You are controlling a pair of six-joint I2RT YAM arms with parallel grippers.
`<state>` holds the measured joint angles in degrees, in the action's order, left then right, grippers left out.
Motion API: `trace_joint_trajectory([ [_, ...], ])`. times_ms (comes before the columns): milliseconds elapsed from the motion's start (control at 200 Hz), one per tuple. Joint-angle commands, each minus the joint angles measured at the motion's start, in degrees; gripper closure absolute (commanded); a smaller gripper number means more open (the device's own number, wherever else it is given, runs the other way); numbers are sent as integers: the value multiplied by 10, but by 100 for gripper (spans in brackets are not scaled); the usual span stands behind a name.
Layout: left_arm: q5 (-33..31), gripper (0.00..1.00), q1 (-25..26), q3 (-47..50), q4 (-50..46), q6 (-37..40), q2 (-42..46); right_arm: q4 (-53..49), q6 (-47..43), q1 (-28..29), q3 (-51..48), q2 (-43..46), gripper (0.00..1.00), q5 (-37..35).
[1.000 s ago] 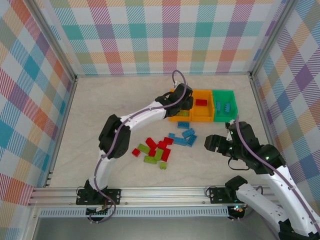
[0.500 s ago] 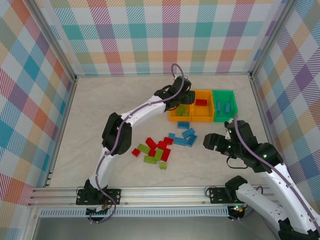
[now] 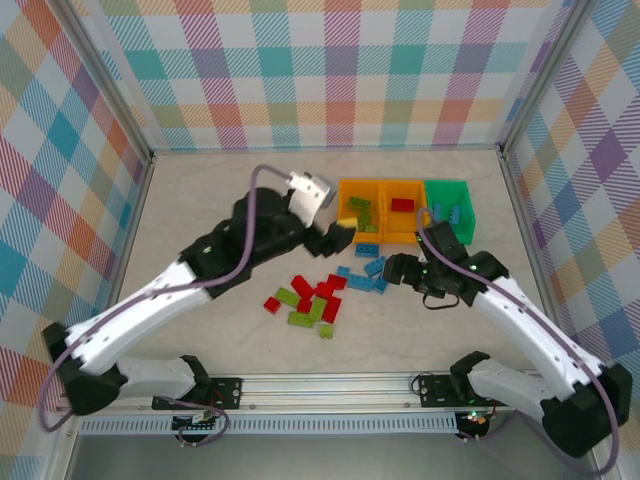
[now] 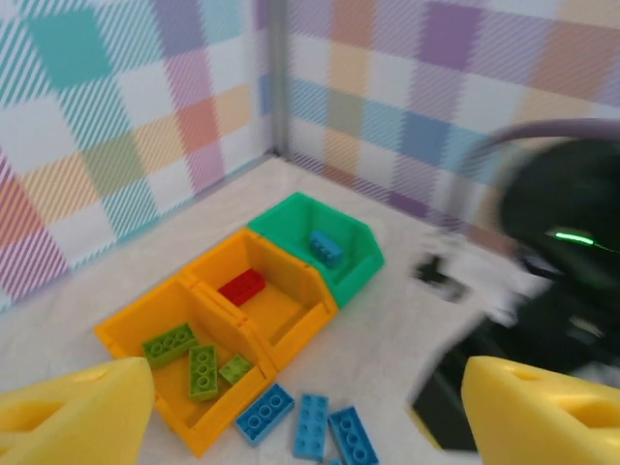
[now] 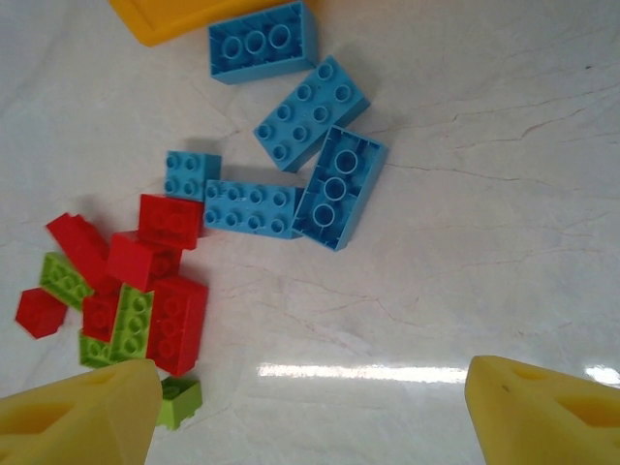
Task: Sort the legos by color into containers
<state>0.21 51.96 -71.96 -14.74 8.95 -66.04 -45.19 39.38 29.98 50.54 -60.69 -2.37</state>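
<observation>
Right gripper (image 5: 310,373) hangs spread and empty, blue legos (image 5: 291,184) just ahead; left gripper (image 4: 308,378) likewise spread; containers (image 4: 354,276) hold green, red, blue separately.

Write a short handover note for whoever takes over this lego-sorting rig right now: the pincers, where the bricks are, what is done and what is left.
Left pincer: open, empty, just left of the bins.
Right pincer: open, empty, beside the loose blue bricks.
Done: three green bricks are in the left orange bin, one red brick is in the middle orange bin, and two blue bricks are in the green bin.
Left: five loose blue bricks on the table in front of the bins, plus the mixed red and green pile nearer the arms.
</observation>
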Motion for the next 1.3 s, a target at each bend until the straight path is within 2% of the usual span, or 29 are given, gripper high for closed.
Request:
trace_joint_trajectory([
  [0,89,9,-1,68,-86,165,65,67,26,2,-18,-44,20,-3],
  [55,130,1,1,107,-112,244,101,91,33,2,-26,-68,21,-4],
  [120,144,0,7,151,-121,314,135,116,38,2,-31,-100,22,-2],
  [235,176,0,9,214,-119,393,174,150,44,2,-30,-152,21,11],
  [330,189,0,9,241,-109,423,181,177,54,1,-37,-186,22,10],
  [680,177,0,8,231,-156,458,151,232,73,2,-55,-270,37,-13],
  [950,177,0,7,237,-153,464,158,212,48,2,-65,-284,58,-50],
  [1105,172,0,7,244,-148,466,162,188,36,1,-68,-232,71,-67],
  [1295,171,0,-3,251,-114,438,159,94,-31,-17,-12,-102,76,-147],
])
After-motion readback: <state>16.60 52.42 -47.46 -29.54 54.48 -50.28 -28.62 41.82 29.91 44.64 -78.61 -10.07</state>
